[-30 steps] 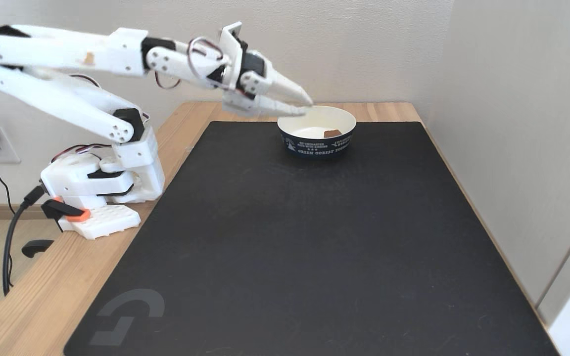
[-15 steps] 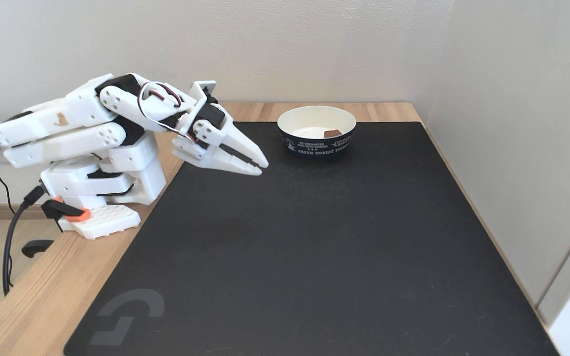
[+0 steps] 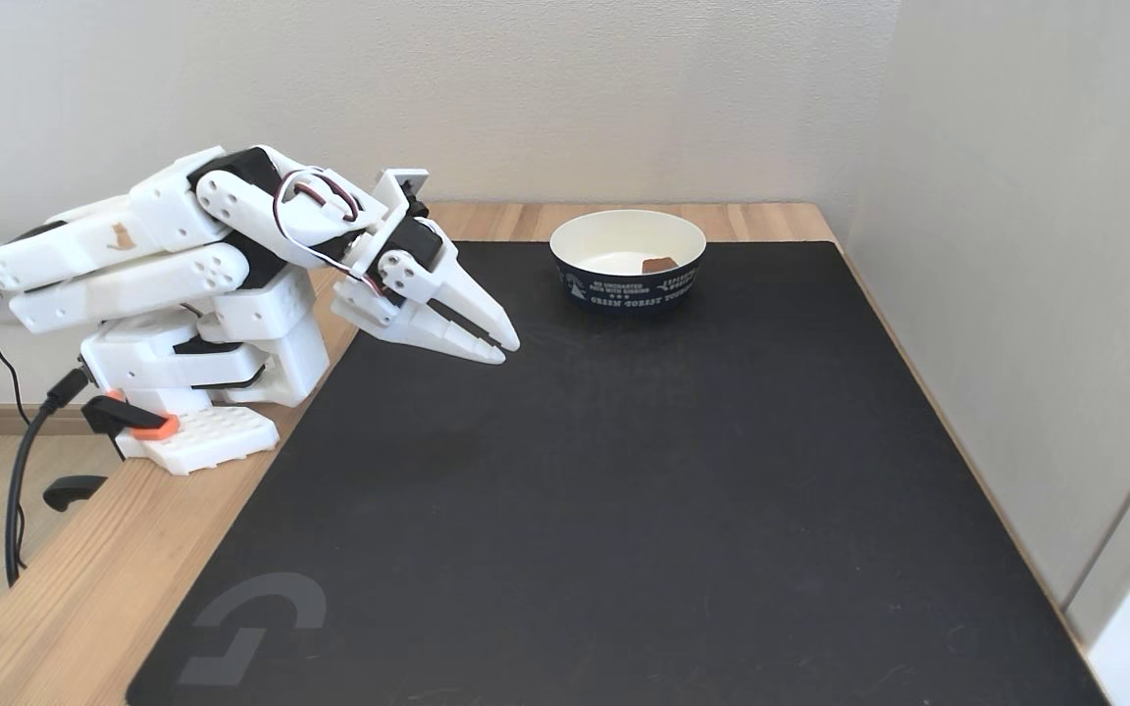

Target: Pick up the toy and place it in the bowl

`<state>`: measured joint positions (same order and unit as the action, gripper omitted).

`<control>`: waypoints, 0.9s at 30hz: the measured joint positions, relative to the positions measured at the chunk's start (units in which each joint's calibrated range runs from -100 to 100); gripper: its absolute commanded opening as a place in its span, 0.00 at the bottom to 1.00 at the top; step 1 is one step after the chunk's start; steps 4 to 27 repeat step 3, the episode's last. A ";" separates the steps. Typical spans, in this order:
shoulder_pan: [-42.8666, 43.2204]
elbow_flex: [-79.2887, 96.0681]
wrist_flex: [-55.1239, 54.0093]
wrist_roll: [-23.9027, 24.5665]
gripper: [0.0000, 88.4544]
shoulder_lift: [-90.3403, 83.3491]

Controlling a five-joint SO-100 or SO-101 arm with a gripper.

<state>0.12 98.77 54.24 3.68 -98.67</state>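
Toy point(image 3: 660, 264) lay inside the bowl point(image 3: 629, 288) at the mat's point(image 3: 624, 490) far end, delivered by my reckoning | fingers point(image 3: 472, 312) nearly closed, empty, well apart from it | arm folded near its base, job seemingly finished

I have one fixed view. The camera stands at the near edge of the black mat point(image 3: 624, 471), raised above the table point(image 3: 65, 588), and looks down at an angle toward the back wall point(image 3: 565, 88). It is not close: the whole arm point(image 3: 163, 265) fits at the left side of the picture. From its gripper point(image 3: 501, 348), the bowl point(image 3: 628, 284) lies farther from the camera and to the right, near the wall.
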 measured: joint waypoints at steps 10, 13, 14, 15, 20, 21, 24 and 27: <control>0.00 0.00 0.00 0.00 0.03 0.00; 0.00 0.00 0.00 0.00 0.03 0.00; 0.00 0.00 0.00 0.00 0.03 0.00; 0.00 0.00 0.00 0.00 0.03 0.00; 0.00 0.00 0.00 0.00 0.03 0.00; 0.00 0.00 0.00 0.00 0.03 0.00; 0.00 0.00 0.00 0.00 0.03 0.00; 0.00 0.00 0.00 0.00 0.03 0.00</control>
